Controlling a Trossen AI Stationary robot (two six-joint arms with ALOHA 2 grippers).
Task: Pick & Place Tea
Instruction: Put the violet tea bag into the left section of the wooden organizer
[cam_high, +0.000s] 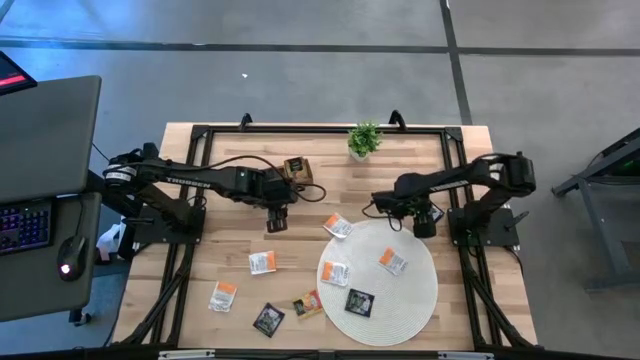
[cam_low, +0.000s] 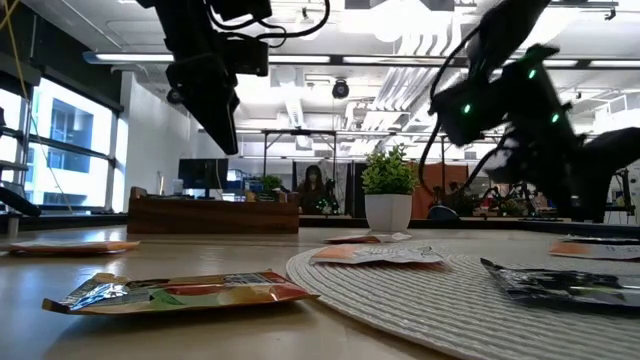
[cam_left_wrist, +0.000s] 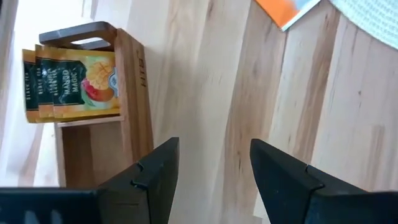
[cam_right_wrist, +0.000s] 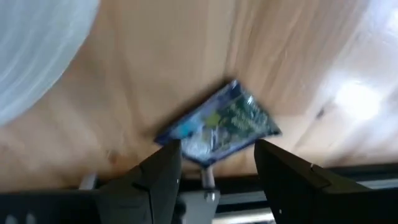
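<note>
Overhead, left tool (cam_high: 277, 221) open, empty, right tool (cam_high: 424, 226) open beside mat (cam_high: 415, 300)

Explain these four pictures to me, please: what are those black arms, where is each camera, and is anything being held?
These are two robot arms at a wooden table, each ending in a two-finger gripper. One camera looks straight down, one sits at table-top height, and one rides on each wrist. Small tea sachets lie on the wood and on a round mat, near a potted plant and a wooden box with more sachets. The left gripper is open and empty. The right gripper is open too, with a blue-green sachet just beyond its fingers.
</note>
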